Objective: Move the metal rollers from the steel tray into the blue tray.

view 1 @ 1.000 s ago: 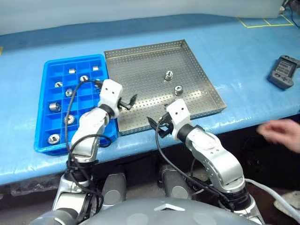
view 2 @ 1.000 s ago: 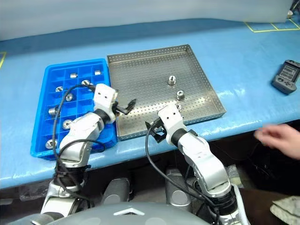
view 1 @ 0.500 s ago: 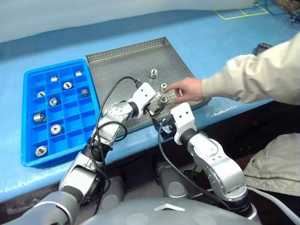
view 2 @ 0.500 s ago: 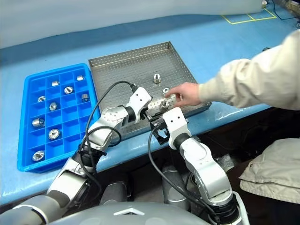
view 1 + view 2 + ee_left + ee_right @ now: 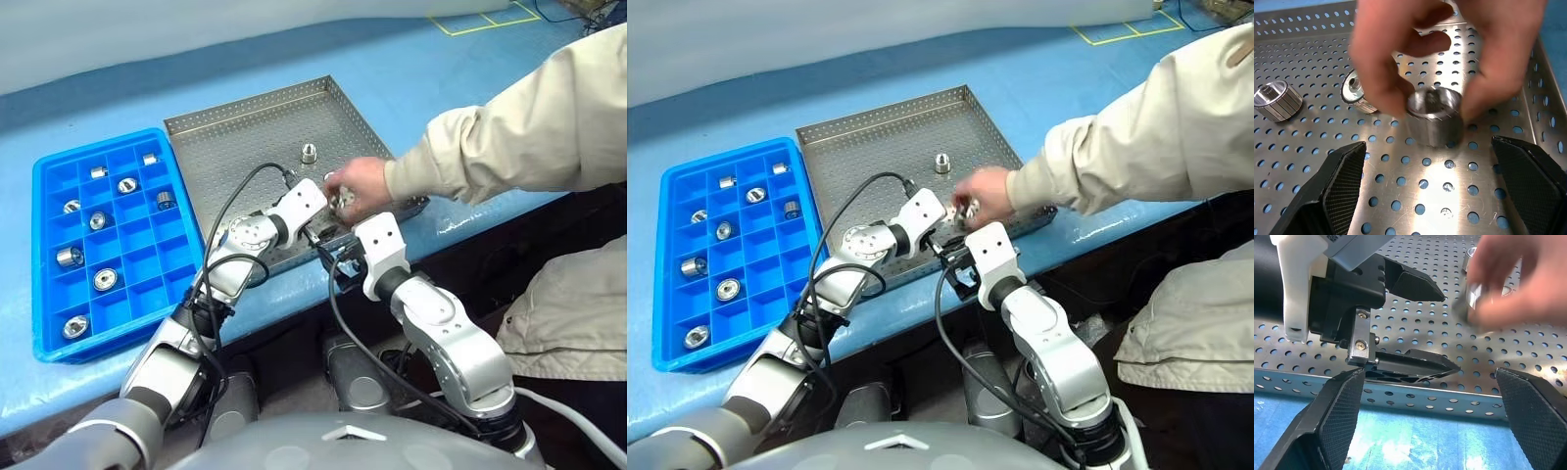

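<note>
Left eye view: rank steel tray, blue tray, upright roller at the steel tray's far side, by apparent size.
1. steel tray, largest, though the arms and a person's hand cover its near part.
2. blue tray, narrower, but close in length.
3. upright roller, far smaller than either tray.

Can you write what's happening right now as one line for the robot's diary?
left gripper: open, over steel tray | right gripper: open, at tray edge | person's hand: holding roller just ahead of left fingers | blue tray: some rollers

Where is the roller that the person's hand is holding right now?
In the head views, the roller is pinched in the person's hand over the steel tray's near right corner, just ahead of the open left end effector.
</note>
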Robot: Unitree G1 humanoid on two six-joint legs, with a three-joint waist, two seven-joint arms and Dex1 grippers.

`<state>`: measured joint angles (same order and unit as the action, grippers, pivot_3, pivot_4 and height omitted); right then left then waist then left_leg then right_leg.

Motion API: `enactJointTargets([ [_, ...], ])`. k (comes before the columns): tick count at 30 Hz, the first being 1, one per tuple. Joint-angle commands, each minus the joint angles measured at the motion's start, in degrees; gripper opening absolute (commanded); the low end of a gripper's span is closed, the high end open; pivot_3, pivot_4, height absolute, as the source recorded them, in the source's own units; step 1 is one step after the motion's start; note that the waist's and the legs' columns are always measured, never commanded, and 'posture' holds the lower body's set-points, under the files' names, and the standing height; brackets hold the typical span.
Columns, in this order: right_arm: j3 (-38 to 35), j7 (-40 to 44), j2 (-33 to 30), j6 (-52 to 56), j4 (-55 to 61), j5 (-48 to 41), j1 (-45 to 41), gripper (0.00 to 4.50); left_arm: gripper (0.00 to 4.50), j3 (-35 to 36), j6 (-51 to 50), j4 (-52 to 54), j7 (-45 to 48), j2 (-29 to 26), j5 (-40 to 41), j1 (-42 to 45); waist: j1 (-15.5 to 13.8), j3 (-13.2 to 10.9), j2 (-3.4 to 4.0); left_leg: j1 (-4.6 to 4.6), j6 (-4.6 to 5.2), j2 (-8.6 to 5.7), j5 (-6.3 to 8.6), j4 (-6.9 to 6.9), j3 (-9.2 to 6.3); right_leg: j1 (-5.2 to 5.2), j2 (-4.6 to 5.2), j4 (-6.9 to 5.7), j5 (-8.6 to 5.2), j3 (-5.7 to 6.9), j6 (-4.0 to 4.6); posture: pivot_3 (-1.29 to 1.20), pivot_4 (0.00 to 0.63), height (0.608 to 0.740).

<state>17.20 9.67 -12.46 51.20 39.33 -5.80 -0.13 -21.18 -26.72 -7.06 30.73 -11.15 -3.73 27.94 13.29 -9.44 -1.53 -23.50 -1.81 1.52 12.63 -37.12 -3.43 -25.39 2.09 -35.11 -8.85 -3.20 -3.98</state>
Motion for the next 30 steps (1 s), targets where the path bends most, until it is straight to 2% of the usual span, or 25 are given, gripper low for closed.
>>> enactJointTargets([
  [1, 0.1, 0.3, 0.2, -1.4, 1.3, 0.0, -1.1, 4.50, 4.48, 1.1, 0.2, 0.4, -0.6, 0.8, 0.3, 0.2, 0.0, 0.0, 0.00, 0.00, 0.00, 0.00, 0.00, 0.00, 0.00, 0.00, 0.00, 0.00, 0.00, 0.00, 0.00, -0.24, 0.150, 0.740],
  [19, 0.7, 0.1, 0.0, -1.0, 1.7, 0.4, -1.1, 4.50, 4.48, 2.7, 1.5, -3.8, -2.9, 3.3, 0.2, 3.8, 0.0, 0.0, 0.00, 0.01, 0.01, -0.01, 0.00, -0.01, 0.01, 0.00, -0.02, -0.03, 0.01, -0.04, -0.02, -0.25, 0.150, 0.740],
  [25, 1.2, 0.2, -0.5, -1.1, 2.0, 0.7, -0.8, 4.50, 4.48, 5.6, 3.2, -11.3, -7.7, 7.4, 0.2, 9.3, 0.0, 0.0, 0.00, 0.00, 0.02, -0.04, -0.01, -0.02, 0.02, 0.01, -0.02, -0.03, 0.03, -0.08, -0.04, -0.26, 0.150, 0.740],
  [30, 1.7, 0.0, 0.0, -1.4, 1.9, 1.1, -1.0, 4.50, 4.48, 7.7, 7.1, -23.2, -13.9, 11.3, -0.7, 16.1, 0.1, 0.0, 0.00, 0.00, 0.02, -0.06, -0.01, -0.04, 0.03, 0.01, -0.02, -0.02, 0.04, -0.10, -0.07, -0.28, 0.150, 0.740],
])
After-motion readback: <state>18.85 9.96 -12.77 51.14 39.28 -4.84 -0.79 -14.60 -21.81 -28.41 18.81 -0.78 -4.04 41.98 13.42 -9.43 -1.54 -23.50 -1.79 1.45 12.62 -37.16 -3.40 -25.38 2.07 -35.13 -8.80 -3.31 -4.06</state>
